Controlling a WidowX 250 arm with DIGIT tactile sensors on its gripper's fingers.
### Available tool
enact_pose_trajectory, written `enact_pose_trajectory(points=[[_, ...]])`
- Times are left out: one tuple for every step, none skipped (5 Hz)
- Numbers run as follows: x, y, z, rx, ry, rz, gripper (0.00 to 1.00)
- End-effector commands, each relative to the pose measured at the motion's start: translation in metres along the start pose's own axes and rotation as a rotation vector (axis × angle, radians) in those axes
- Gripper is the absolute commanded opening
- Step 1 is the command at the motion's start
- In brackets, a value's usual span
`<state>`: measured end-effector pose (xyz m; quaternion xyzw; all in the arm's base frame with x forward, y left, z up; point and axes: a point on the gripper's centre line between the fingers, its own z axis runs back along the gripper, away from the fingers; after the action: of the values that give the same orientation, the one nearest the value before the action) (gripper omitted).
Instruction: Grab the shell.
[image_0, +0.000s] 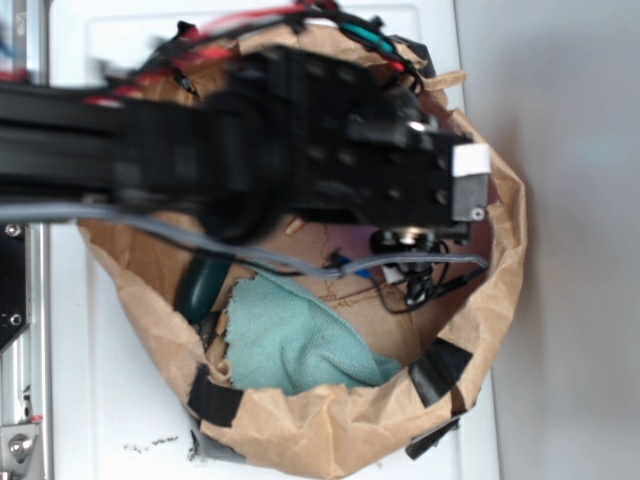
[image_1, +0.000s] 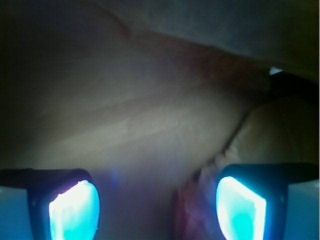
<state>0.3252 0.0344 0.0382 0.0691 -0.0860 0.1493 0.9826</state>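
Observation:
In the wrist view my gripper (image_1: 157, 210) is open, its two glowing cyan pads (image_1: 75, 210) wide apart and low inside the brown paper bag (image_1: 150, 110). A blurred reddish, knobby shape that looks like the shell (image_1: 192, 210) lies between the pads, close to the right one, and neither pad touches it. In the exterior view the black arm (image_0: 300, 140) reaches over the bag and covers the fingers and the shell.
The bag's rolled rim (image_0: 330, 430) rings the work area on a white surface. Inside lie a crumpled teal cloth (image_0: 295, 345), a dark green oblong object (image_0: 200, 285) by the left wall, and grey and black cables (image_0: 400, 270) under the arm.

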Motion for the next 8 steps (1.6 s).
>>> enact_pose_trajectory(points=[[0.0,-0.01,-0.019,0.029,-0.01,-0.04,0.27],[-0.001,-0.009,-0.006,-0.004,-0.009,-0.035,0.0],[-0.006,-0.009,0.025,-0.071,-0.027,-0.038,0.0],[-0.014,-0.002,0.073,-0.191,-0.031,-0.038,0.0],[-0.021,0.01,0.107,-0.274,-0.015,-0.05,0.0],[-0.029,0.017,0.127,-0.313,-0.026,-0.064,0.0],[-0.037,0.019,0.135,-0.291,-0.096,-0.06,0.0],[-0.038,0.022,0.135,-0.304,-0.092,-0.065,0.0]])
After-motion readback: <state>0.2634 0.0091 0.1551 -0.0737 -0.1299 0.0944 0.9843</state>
